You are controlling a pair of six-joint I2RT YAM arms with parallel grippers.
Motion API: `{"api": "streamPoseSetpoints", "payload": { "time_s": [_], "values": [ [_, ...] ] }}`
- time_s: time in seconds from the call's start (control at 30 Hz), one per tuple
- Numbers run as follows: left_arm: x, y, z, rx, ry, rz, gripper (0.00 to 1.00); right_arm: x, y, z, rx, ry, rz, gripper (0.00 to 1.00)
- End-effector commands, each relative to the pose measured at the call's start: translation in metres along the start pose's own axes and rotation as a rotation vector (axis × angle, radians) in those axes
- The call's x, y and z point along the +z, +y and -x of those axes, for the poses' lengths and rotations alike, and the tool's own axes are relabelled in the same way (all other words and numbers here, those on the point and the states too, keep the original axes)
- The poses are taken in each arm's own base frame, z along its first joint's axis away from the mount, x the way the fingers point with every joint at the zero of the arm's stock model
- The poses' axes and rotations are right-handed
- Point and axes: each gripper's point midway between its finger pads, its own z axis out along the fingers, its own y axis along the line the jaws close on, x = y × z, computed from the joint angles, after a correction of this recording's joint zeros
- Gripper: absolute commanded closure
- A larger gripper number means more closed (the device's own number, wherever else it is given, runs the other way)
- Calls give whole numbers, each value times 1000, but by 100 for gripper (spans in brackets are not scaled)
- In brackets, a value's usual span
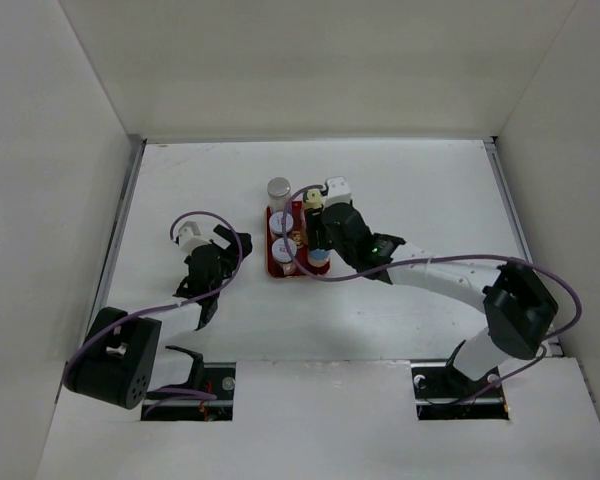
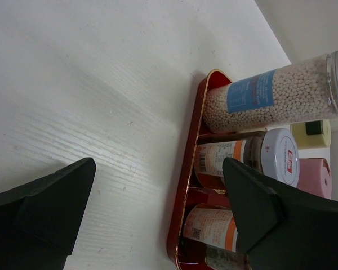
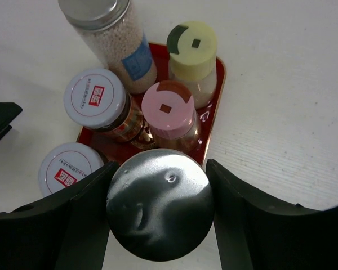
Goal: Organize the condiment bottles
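Grey-capped bottle (image 3: 160, 214) clamped in right gripper (image 3: 160, 188) at red tray (image 3: 213, 118). Left gripper (image 2: 158, 169) jaws stand released, holding nothing.

upper white cap (image 3: 96, 97): red square mark with white characters, too small to read; fine print ringing the rim, illegible;
lower white cap (image 3: 67, 169): the same red mark, tilted; a small line of grey print above it, illegible;
blue label (image 2: 250, 93): on the silver-capped bottle (image 2: 287, 79); faint pale print, unreadable;
barcode (image 2: 201, 161): black bars on the middle bottle (image 2: 236, 154); digits not legible;
square code (image 2: 195, 232): on the lower bottle (image 2: 217, 222), orange label; too small to read
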Motion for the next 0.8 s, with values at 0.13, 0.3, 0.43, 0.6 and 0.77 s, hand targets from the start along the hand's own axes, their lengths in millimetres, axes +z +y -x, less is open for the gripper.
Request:
{"api": "streamPoseSetpoints", "payload": {
  "time_s": [0.13, 0.3, 0.43, 0.6, 0.77],
  "values": [
    [1, -19, 21, -22, -69, -52, 0, 14, 39, 20, 26, -95, 45, 44],
    [1, -19, 21, -21, -68, -51, 0, 6, 35, 22, 12, -113, 23, 12],
    [4, -15, 21, -18, -69, -34, 0, -19, 15, 35, 55, -170, -17, 0],
    [5, -15, 25, -12, -87, -25, 0, -59, -37, 47, 186, -326, -90, 0],
    [7, -8, 25, 2, -69, 23, 0, -72, -90, 15, 343, -375, -179, 0]
  ]
}}
